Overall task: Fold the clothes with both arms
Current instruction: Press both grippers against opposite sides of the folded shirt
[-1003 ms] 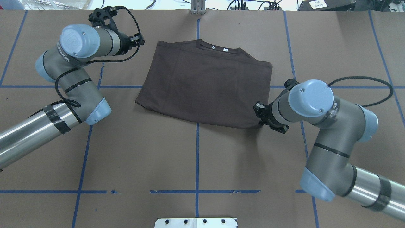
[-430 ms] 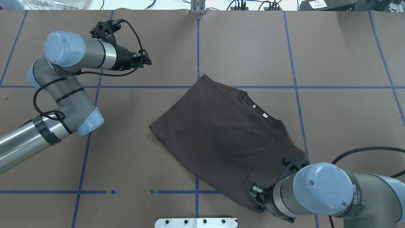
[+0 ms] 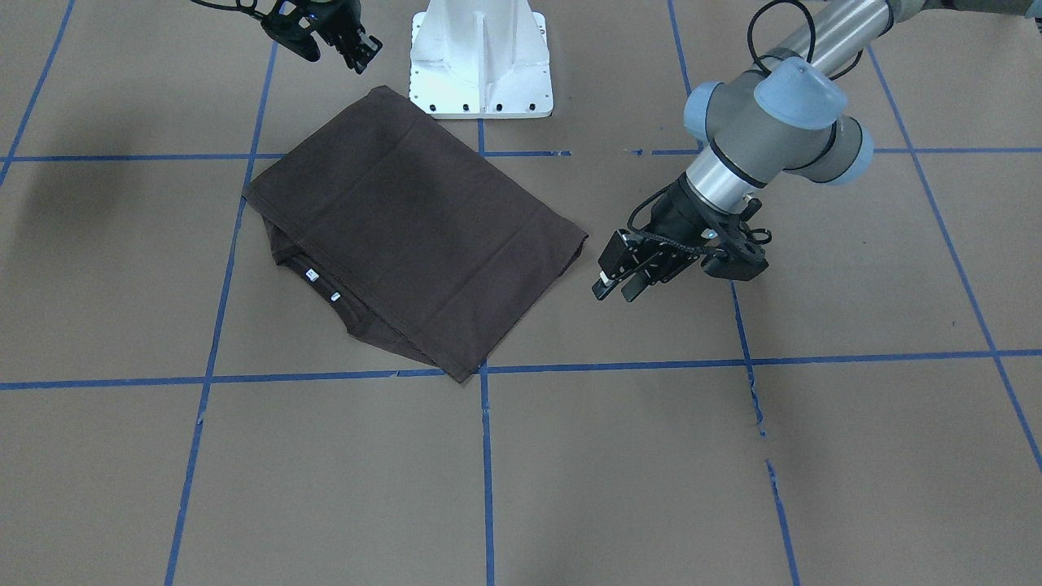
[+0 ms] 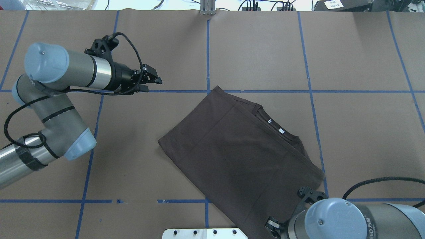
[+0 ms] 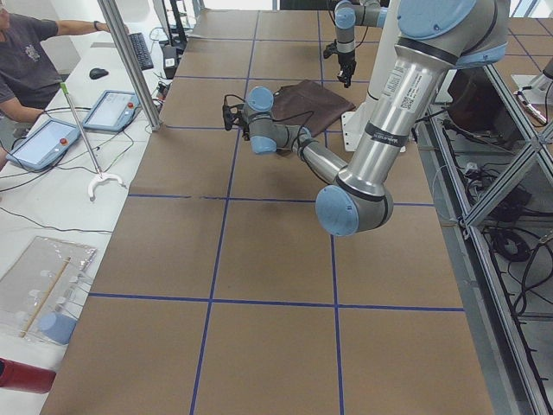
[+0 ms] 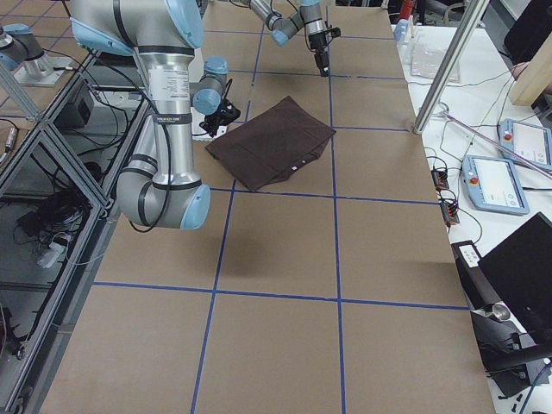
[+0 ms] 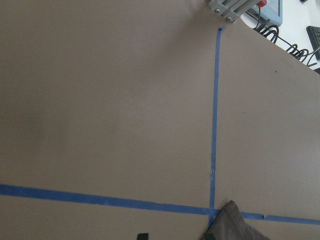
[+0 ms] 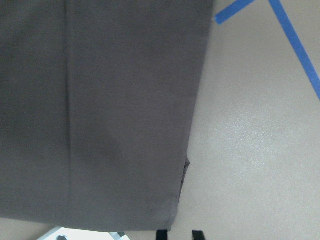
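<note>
Soft dark-brown T-shirt (image 4: 232, 152), flat folded rectangle, on matte brown table (image 4: 365, 132)

My desk (image 4: 259, 49) is brown, gridded with blue tape lines (image 4: 207, 49). The folded T-shirt (image 4: 239, 156) lies flat on it — askew to the grid, near my white base (image 3: 480, 61).
</note>
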Motion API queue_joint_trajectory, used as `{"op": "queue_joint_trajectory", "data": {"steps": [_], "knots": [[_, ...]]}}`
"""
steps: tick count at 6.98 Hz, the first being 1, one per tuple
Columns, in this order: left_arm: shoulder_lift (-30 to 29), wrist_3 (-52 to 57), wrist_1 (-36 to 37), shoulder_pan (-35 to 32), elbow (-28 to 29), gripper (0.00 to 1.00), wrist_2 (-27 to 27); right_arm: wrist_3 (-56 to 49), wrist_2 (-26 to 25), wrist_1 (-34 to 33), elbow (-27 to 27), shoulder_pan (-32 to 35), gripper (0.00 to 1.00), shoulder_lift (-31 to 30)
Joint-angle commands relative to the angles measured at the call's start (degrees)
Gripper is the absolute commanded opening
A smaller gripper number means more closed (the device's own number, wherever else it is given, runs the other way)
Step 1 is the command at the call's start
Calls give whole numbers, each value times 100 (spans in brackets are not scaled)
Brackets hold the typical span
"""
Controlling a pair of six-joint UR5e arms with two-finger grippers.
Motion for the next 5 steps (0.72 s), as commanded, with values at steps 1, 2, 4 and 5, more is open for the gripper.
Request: {"op": "queue_joint_trajectory", "data": {"steps": [1,2,4,5], "knots": [[563,-588,26,584,-298,93,239,132,-96,-6,21,284,100,7],[696,-598,35,778,-325,91,292,123,-88,3,65,688,100,173],[611,-598,332,1148,-308,83,643,44,-70,38,12,1532,100,666],[592,-598,334,1201,-282,79,644,-34,-96,47,-5,1701,100,675]]}}
